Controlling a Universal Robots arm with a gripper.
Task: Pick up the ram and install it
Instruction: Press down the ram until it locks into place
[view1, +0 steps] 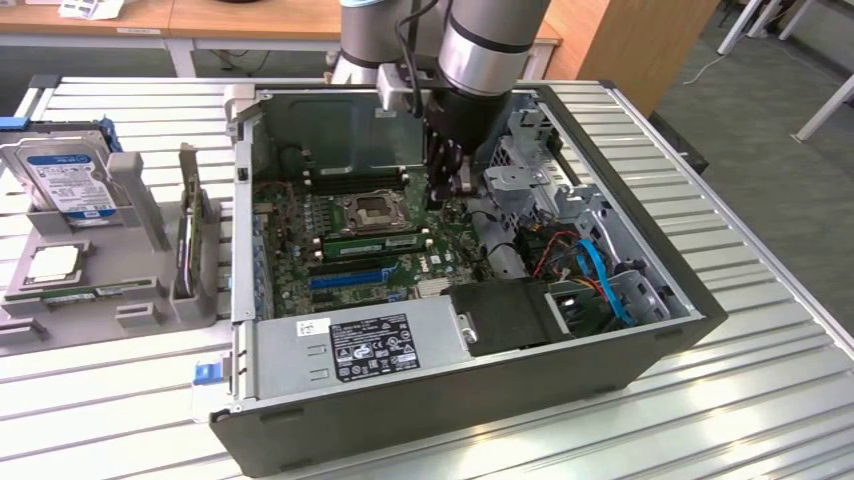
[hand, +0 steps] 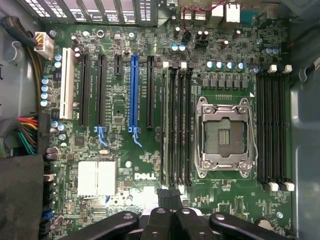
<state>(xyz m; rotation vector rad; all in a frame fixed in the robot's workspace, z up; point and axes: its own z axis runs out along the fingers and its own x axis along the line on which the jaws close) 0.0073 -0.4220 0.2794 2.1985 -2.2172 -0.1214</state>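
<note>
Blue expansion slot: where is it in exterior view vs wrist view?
Exterior view: blue expansion slot on the motherboard, near the power supply.
Wrist view: blue expansion slot stands among the black expansion slots.
Shared landmark: the silver CPU socket.

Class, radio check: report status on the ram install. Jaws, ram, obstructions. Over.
Gripper jaws shut, over the memory slots. One ram upright in a slot beside the empty socket. Nothing blocking the slots.

Slatted table (view1: 754, 300), open computer case (view1: 400, 425), grey holder (view1: 134, 316)
</note>
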